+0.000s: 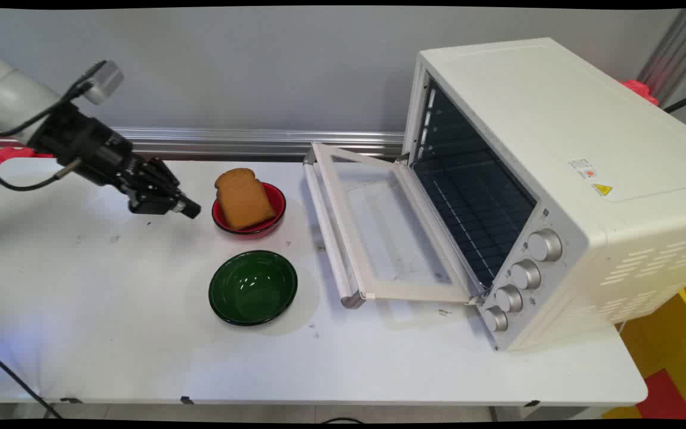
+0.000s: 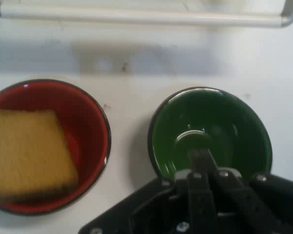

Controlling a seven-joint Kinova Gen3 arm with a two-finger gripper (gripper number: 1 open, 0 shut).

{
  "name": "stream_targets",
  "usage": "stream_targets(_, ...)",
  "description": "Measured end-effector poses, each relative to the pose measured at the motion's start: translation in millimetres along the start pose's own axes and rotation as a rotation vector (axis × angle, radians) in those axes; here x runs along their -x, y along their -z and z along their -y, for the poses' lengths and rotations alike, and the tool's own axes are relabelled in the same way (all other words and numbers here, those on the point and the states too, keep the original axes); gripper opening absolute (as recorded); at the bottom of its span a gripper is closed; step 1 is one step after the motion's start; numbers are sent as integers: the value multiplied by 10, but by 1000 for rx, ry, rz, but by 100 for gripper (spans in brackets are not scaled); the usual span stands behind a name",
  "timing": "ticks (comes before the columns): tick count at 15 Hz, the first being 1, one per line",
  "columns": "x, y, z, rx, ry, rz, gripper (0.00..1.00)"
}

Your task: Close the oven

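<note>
My black gripper (image 1: pixel 190 209) hovers low over the left part of the table, shut with nothing between its fingers. Just to its right stands a red bowl (image 1: pixel 276 202) with a slice of brown toast (image 1: pixel 242 197) leaning in it. An empty green bowl (image 1: pixel 252 287) sits nearer the front. In the hand view the gripper (image 2: pixel 199 156) rises from the bottom edge in front of the green bowl (image 2: pixel 234 127). The red bowl (image 2: pixel 90 127) with the toast (image 2: pixel 29 151) lies at the left.
A white toaster oven (image 1: pixel 545 149) stands at the right, its glass door (image 1: pixel 379 232) folded down onto the table and its rack bare. The door's handle bar (image 1: pixel 328 238) faces the bowls and crosses the top of the hand view (image 2: pixel 136 17).
</note>
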Motion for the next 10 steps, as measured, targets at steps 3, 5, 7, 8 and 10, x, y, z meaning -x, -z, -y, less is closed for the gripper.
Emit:
stream_targets(3,-112,-177,13,-3,-4,-18,0)
stream_targets(5,-182,-318,23,-5,-7,-24,0)
stream_targets(7,-255,-529,40,-14,-9,-29,0)
stream_targets(8,-278,-625,46,-17,-10,-29,0)
stream_targets(10,-321,-849,61,-24,-14,-30,0)
